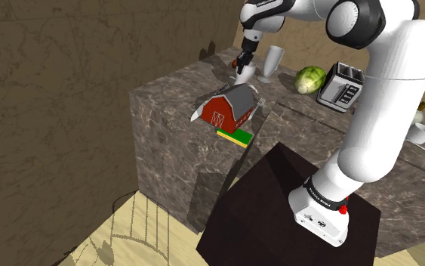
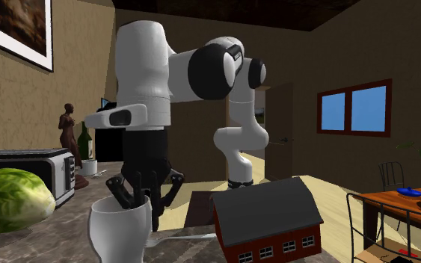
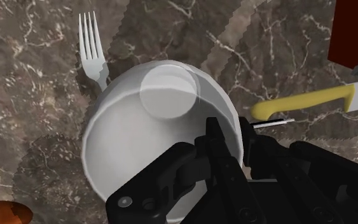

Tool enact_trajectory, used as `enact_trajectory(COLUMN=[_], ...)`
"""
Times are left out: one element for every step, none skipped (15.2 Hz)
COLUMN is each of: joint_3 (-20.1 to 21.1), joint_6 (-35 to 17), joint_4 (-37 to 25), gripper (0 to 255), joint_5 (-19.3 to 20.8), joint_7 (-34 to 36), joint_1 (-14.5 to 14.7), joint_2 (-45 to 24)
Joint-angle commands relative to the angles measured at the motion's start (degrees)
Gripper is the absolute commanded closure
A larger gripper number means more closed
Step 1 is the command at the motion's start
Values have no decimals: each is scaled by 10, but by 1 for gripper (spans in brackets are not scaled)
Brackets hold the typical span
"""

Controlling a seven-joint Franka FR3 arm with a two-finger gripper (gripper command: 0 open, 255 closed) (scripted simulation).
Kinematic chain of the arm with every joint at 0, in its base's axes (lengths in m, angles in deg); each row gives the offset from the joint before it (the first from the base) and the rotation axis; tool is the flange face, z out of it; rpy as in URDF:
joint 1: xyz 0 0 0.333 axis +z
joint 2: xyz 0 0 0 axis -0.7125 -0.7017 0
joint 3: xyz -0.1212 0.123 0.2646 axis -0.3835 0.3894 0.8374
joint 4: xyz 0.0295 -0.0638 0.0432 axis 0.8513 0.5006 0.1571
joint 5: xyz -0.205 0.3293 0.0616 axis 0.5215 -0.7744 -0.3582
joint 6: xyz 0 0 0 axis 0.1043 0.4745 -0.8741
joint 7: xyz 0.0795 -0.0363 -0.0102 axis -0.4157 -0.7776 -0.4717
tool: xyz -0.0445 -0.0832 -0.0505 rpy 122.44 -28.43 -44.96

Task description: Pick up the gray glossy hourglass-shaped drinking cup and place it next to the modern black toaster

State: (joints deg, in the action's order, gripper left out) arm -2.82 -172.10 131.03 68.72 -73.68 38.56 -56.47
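**Finishes around my pincer**

The cup [image 3: 139, 146] is smooth and glossy, a pale grey-white. The counter [image 3: 31, 95] looks like polished dark stone with pale veins. The fork [image 3: 93, 48] shines like metal. My pincer [image 3: 233, 143] is black with a dull sheen.

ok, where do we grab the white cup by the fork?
By the rim wall, from straight above. The white cup stands upright, mouth open and wide, so pinch one side of the rim, the side away from the fork, which lies close beside it.
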Motion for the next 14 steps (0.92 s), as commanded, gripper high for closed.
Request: enact_trajectory(joint_3=[-1,-2,-2,-3,-3,-4,-4,-4,-5,-5,-5,-6,-6,-6], joint_6=[12,19,25,32,39,46,53,60,67,74,81,88,95,102], joint_4=[-7,-11,-16,-21,-25,-31,-36,-41,-47,-53,-59,-65,-71,-77], gripper=[255,255,255,255,255,255,255,255,255,255,255,255,255,255], joint_5=[2,4,5,6,7,8,9,9,10,11,12,12,13,13], joint_7=[1,2,3,4,5,6,6,7,8,9,9,10,11,11], joint_1=[0,0,0,0,0,0,0,0,0,0,0,0,-1,-1], joint_2=[6,8,10,13,15,16,18,20,21,23,24,25,26,27])
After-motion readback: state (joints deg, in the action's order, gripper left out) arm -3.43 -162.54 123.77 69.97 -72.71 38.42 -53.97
